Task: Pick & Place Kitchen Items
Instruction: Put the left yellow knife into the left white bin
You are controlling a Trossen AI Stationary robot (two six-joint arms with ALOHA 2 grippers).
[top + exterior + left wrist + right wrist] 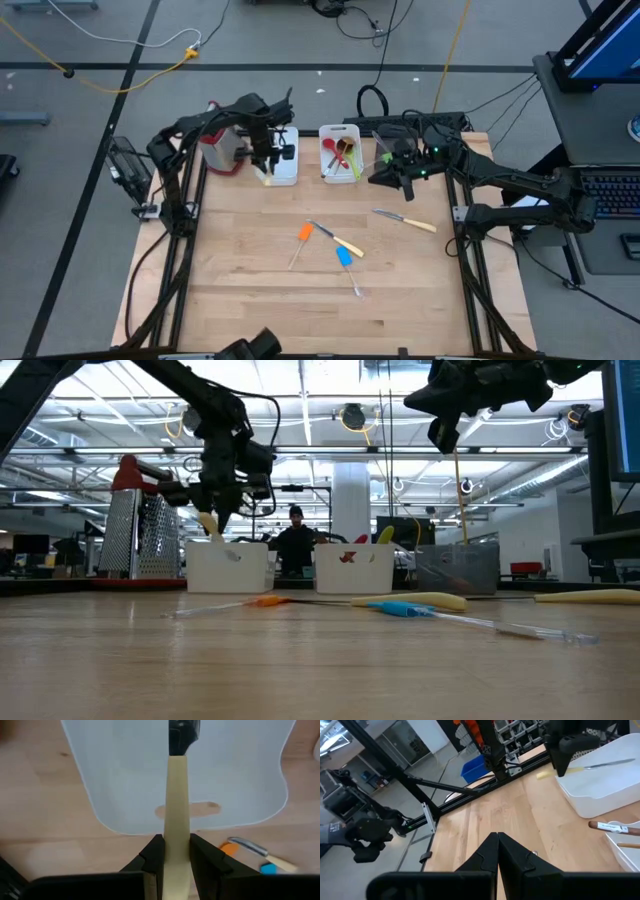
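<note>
Left end effector (176, 857) gripping a cream-handled knife (176, 815) between narrow fingers (152, 857), hanging over the left white bin (284, 158) at the far edge of the table (250, 290), knife pointing down into the bin. Standing just beside that bin, toward the table's left edge, a metal box grater (221, 150) with a red top. Right end effector (497, 851) hovering with fingers pressed together and gripping nothing, raised above the far right part of the table near the second white bin (340, 152). Sitting in that second bin, a red spoon (338, 150) and a green spatula (357, 166) among other pieces. Lying loose in the middle of the table, well apart from every edge: an orange spatula (301, 240), a blue spatula (348, 266), another cream-handled knife (340, 241); farther right, a third knife (408, 221). Leaving broad bare wood along the near edge and both near corners. Showing a white printed label on a brown handle in the second bin.
</note>
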